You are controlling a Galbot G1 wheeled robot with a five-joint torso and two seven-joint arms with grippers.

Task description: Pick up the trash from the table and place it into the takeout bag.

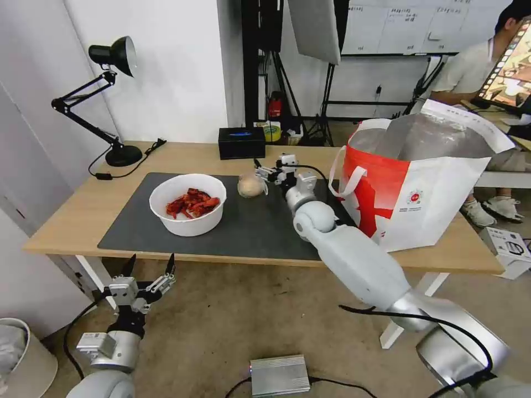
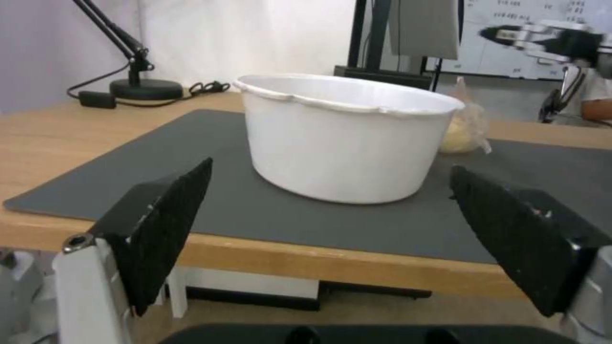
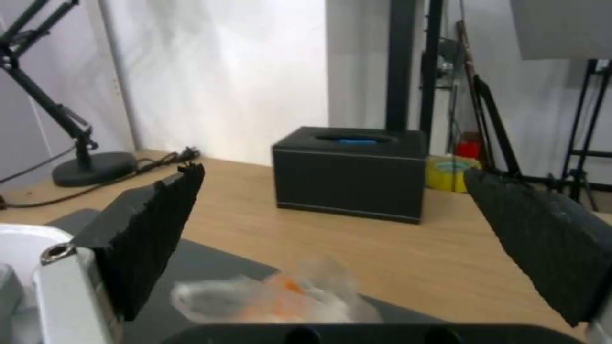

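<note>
On the table [image 1: 72, 221], 2 bits of trash are left, the white bowl [image 1: 188, 204] and the wrapped lump [image 1: 250, 186], which the right end effector [image 1: 264, 173] hangs beside, spread wide, near the takeout bag [image 1: 420, 193]; the left end effector [image 1: 150, 267], spread too, waits in front of the table's edge.
</note>
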